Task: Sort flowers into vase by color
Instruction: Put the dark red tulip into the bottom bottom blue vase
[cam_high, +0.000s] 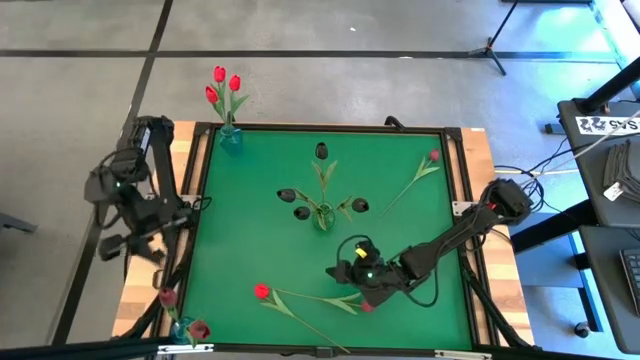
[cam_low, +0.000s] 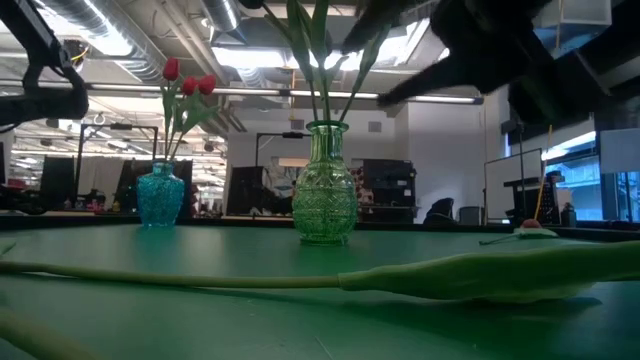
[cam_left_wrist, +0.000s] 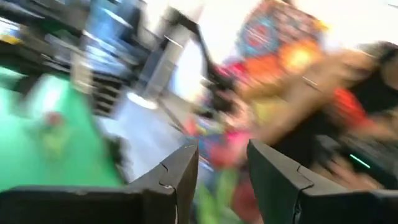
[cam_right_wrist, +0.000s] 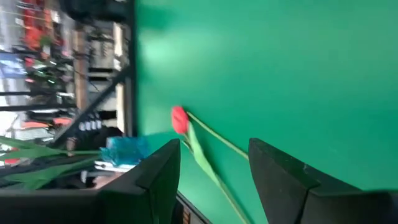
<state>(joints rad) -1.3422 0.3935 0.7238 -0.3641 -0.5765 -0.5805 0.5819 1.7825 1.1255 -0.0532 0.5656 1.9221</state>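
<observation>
right gripper (cam_high: 362, 283) hangs low over the table's near edge, fingers apart, gripping nothing, next to a loose red tulip (cam_high: 262, 291) | left gripper (cam_left_wrist: 222, 163) spread, in motion off the left edge | three vases already filled, three tulips still lying loose | only the low view shows the middle vase (cam_low: 324, 197) upright

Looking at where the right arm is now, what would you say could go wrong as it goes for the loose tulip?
The right gripper hangs open above the red tulip lying on the green mat. Its stem is thin and flat on the mat, so the fingers may close beside it. A second red flower lies partly hidden under the arm and might be dragged. The clear green vase stands close by; a swinging stem could tip it. The left gripper is in motion off the mat.
</observation>
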